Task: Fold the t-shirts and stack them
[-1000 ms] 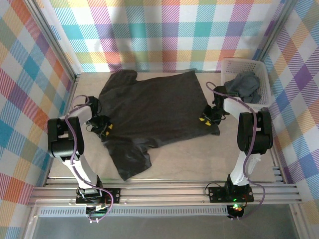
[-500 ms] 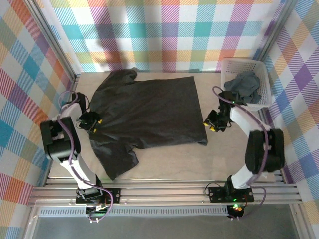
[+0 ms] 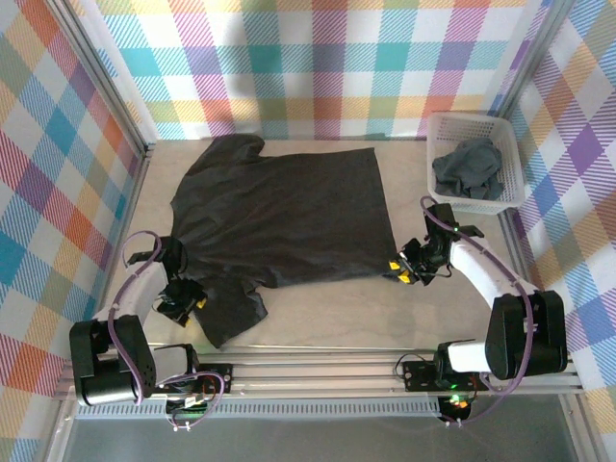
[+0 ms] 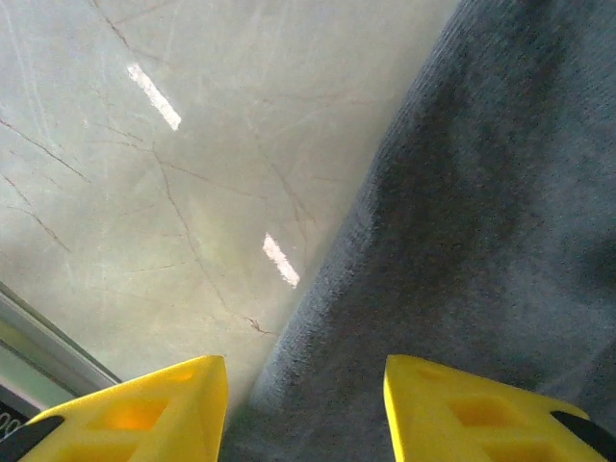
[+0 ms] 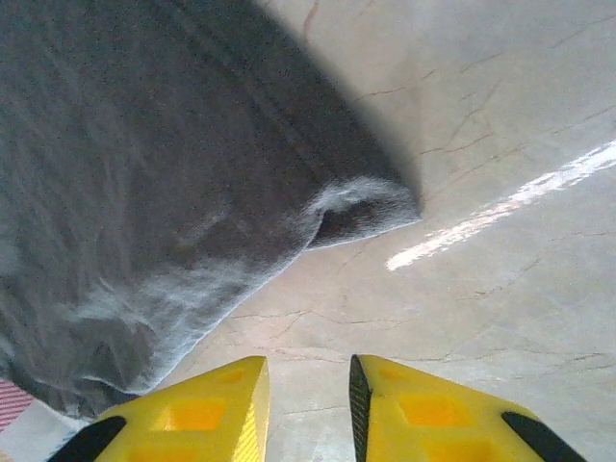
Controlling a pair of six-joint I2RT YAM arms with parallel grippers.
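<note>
**Charcoal shirt laid out, both claws low at its edges**

Spread flat over the middle and left of the worktop (image 3: pixel 375 318): one charcoal t-shirt (image 3: pixel 279 217), with one sleeve reaching toward the near left corner and the straight hem facing the right edge. Bundled in the white lattice basket (image 3: pixel 466 118) at the far right corner: a second, greyer t-shirt (image 3: pixel 467 171).

Low beside that sleeve, close to the left edge: the left gripper (image 3: pixel 183 300). Yellow fingertips (image 4: pixel 144 414) well apart, the cloth's edge lying under the gap, nothing clamped.

At the hem's near corner, just beside the cloth: the right gripper (image 3: pixel 406 270). Tips parted by a narrow slit only, bare marbled surface showing through, nothing held. Just ahead of the tips, the shirt corner, slightly curled.
</note>
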